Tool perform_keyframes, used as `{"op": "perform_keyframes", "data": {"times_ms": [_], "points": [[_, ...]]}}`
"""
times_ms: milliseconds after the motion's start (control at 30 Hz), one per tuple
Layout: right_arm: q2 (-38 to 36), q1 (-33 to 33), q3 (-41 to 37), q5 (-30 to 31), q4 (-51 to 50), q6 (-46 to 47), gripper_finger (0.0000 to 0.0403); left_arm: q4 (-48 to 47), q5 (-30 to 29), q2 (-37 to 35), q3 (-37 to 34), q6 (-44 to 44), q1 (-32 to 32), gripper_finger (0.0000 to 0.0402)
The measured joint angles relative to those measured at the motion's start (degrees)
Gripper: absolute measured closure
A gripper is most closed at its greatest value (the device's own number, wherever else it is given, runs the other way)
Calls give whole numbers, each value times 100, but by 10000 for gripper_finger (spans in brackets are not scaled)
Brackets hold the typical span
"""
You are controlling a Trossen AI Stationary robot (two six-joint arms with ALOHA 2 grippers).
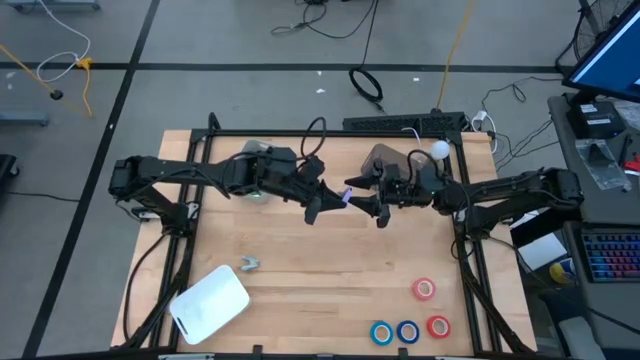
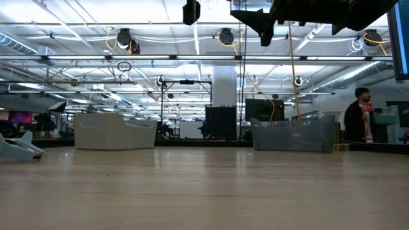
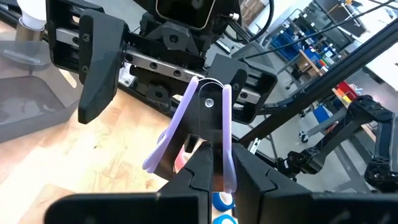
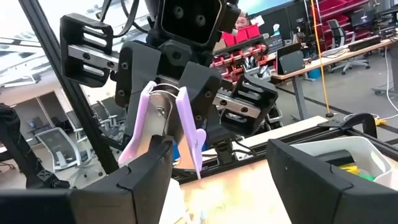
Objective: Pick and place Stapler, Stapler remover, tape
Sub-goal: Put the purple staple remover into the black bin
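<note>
Handover is in progress: a purple staple remover (image 3: 208, 134) is clamped in the left gripper (image 3: 214, 177), faced by the wide-open right gripper (image 4: 214, 165). Tape rolls (image 1: 424, 289) remain unplaced on the table (image 1: 330, 270).

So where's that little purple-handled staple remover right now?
High view: the purple-handled metal staple remover is mid-table, in the air, held in the left hand, facing the open right hand.

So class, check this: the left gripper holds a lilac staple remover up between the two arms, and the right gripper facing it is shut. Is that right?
Not quite. The left gripper does hold the lilac staple remover, but the right gripper facing it is open, jaws spread wide apart, as the right wrist view shows.
</note>
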Motion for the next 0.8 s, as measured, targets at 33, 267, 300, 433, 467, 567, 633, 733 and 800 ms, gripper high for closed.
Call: {"op": "perform_keyframes", "data": {"times_ms": [33, 267, 300, 433, 467, 567, 633, 733, 800], "points": [[0, 0, 0, 2, -8, 0, 153, -3, 1, 0, 0, -2, 0, 368], [0, 0, 0, -2, -98, 42, 198, 1, 4, 0, 0, 2, 24, 370], [0, 0, 0, -2, -98, 42, 206, 3, 4, 0, 0, 7, 26, 372], [0, 0, 0, -2, -191, 42, 235, 4, 7, 0, 0, 16, 22, 371], [0, 0, 0, -6, -194, 42, 242, 5, 9, 0, 0, -5, 22, 367], [0, 2, 0, -11, -179, 42, 266, 5, 9, 0, 0, -24, 22, 361], [0, 2, 0, -11, -181, 42, 283, 2, 11, 0, 0, -17, 24, 364], [0, 2, 0, -23, -177, 34, 311, 2, 7, 0, 0, -5, 24, 372], [0, 2, 0, -31, -177, 28, 331, 0, 5, 0, 0, -2, 24, 372]]}}
